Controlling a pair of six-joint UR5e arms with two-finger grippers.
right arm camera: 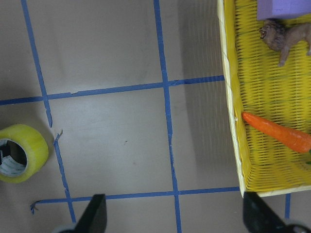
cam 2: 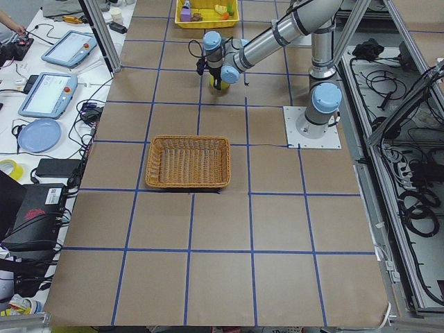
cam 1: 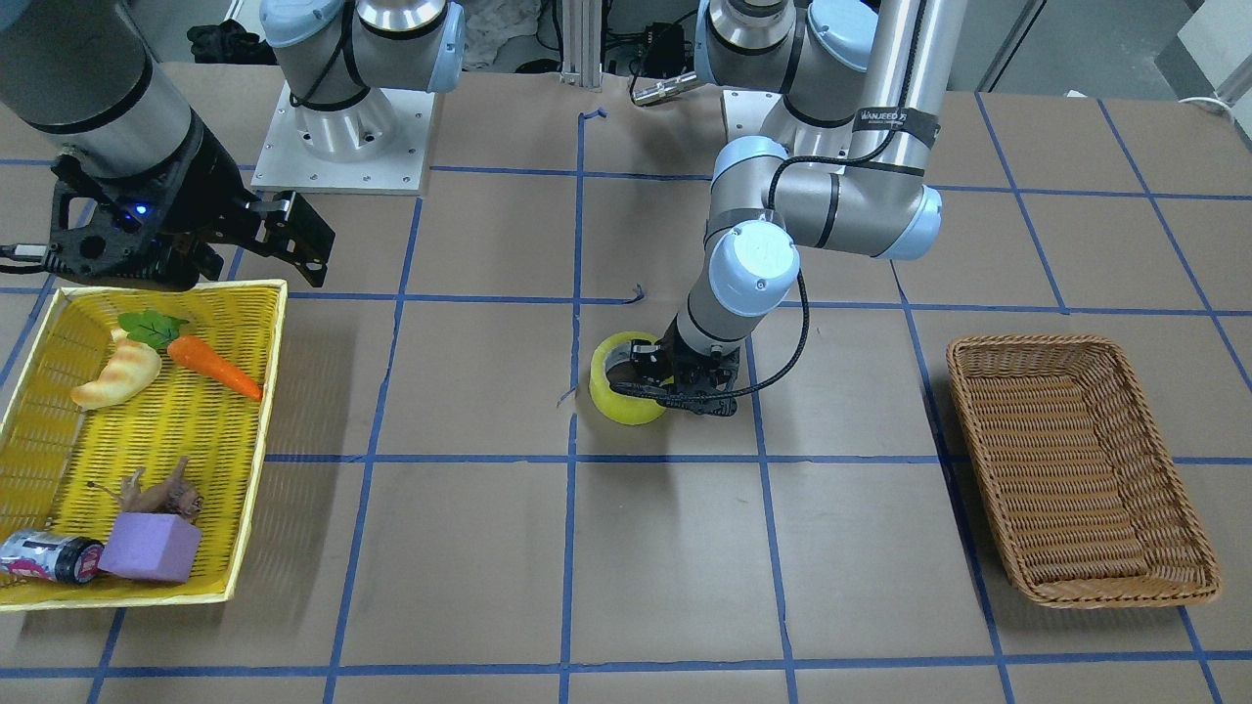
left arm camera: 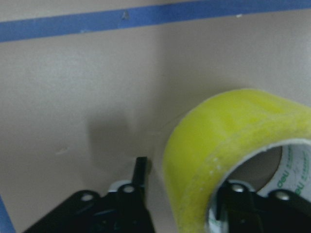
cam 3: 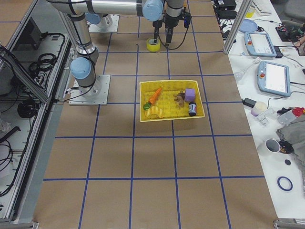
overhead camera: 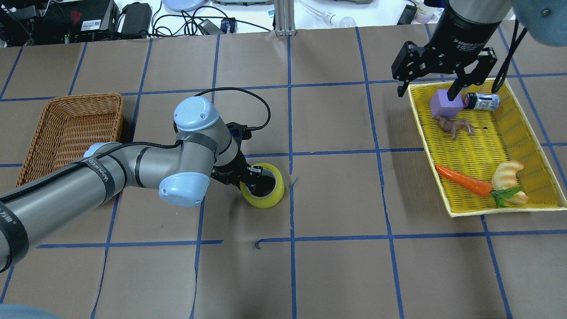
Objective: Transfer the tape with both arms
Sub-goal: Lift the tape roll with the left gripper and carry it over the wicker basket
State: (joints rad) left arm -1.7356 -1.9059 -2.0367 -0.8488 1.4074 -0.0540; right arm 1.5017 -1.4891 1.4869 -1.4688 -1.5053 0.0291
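Jaws apart, the left gripper [overhead camera: 250, 179] straddles the wall of the tape [overhead camera: 271, 201] on the desk [overhead camera: 341, 199], a light, rigid, likely slick roll best pinched there.

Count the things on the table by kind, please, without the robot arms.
Baskets: 2 (yellow basket, brown basket)
Tape roll: 1
Toy food: 2 (carrot, croissant)
Purple block: 1
Toy animal: 1
Can: 1
Total: 8

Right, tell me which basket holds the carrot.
The yellow basket, the one near the open right end effector: the carrot lies in it. The brown wicker basket shows nothing inside.
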